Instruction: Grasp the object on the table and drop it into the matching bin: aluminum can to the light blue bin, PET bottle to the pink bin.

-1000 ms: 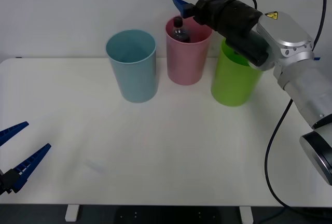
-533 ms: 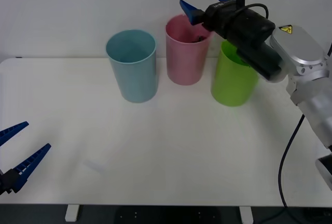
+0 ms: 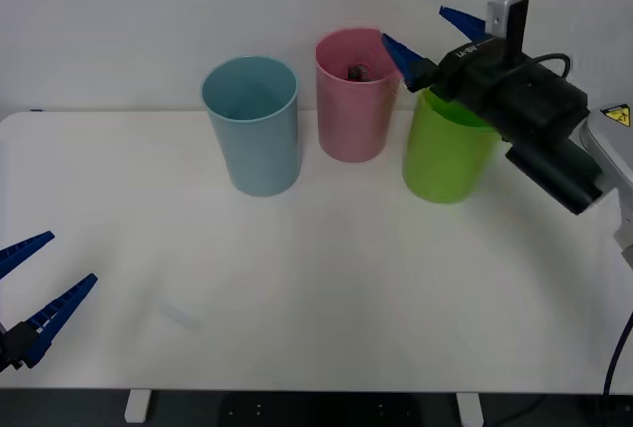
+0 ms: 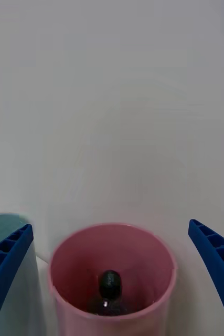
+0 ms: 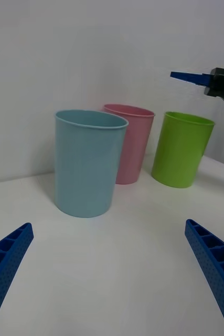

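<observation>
One PET bottle (image 4: 110, 294) inside pink bin (image 3: 352, 111); three bins

Bright, even, diffuse light; faint soft shadows under bins; slight blur in wrist views.

A plain white wall (image 3: 148, 12) is standing right behind the white desk (image 3: 326, 279), with even light falling across both. Below the desk's near edge, dark floor (image 3: 297, 409) is showing.
</observation>
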You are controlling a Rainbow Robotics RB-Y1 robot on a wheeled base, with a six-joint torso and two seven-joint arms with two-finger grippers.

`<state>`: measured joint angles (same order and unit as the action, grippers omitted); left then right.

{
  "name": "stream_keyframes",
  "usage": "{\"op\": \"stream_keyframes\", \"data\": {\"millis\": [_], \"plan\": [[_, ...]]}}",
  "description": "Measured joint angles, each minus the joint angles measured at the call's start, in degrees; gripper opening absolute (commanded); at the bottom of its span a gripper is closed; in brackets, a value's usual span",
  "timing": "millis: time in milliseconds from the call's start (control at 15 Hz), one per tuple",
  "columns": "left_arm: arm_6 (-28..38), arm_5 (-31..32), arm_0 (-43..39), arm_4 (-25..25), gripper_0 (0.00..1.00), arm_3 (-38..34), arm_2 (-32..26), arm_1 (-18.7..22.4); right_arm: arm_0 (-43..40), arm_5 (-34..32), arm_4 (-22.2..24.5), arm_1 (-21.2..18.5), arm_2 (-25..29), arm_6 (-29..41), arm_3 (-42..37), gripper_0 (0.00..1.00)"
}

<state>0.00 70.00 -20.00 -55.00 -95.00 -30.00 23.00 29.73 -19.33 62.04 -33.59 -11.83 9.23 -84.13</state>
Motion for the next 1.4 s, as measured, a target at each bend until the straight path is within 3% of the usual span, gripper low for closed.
{"op": "stream_keyframes", "data": {"millis": [733, 1200, 1400], "plan": [[0.0, 0.0, 0.0, 0.0, 1.0, 0.0, 0.0, 0.0, -21.7, -14.0, 0.0, -2.1, 14.6, -3.9, -13.1, 1.0], [0.0, 0.0, 0.0, 0.0, 1.0, 0.0, 0.0, 0.0, -36.8, -19.6, 0.0, -1.8, 20.6, -16.5, -17.2, 1.0], [0.0, 0.0, 0.0, 0.0, 1.0, 0.0, 0.0, 0.0, -40.6, -23.2, 0.3, 0.0, 24.3, -20.1, -17.6, 1.0]]}}
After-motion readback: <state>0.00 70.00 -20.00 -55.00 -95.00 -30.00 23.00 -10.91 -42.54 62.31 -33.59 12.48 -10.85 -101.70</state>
